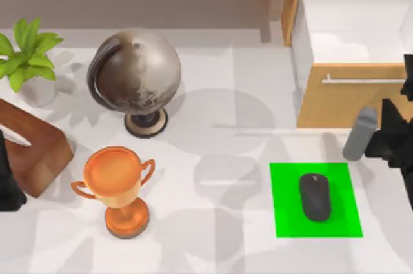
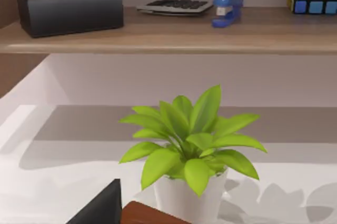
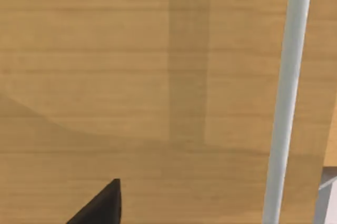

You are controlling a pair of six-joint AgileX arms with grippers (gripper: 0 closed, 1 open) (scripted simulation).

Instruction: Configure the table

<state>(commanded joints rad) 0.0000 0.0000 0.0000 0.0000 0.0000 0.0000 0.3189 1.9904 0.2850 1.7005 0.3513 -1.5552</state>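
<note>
Our right gripper [image 1: 393, 135], jaw state indeterminable, hovered at the frame's right before the open drawer [image 1: 352, 97], above the table [image 1: 219, 158].

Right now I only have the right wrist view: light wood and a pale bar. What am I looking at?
Observer: The front of a wooden drawer pulled open at the table's right; the bar is its handle.
Operator: Is anything lying near it?
Observer: Yes, a dark mouse rests on a green mat in front of the drawer.
Operator: And the table's other side?
Observer: A globe, an orange trophy and a potted plant stand on the left half.
Operator: Where is the right gripper?
Observer: The right gripper is at the table's right edge, beside the drawer front.
</note>
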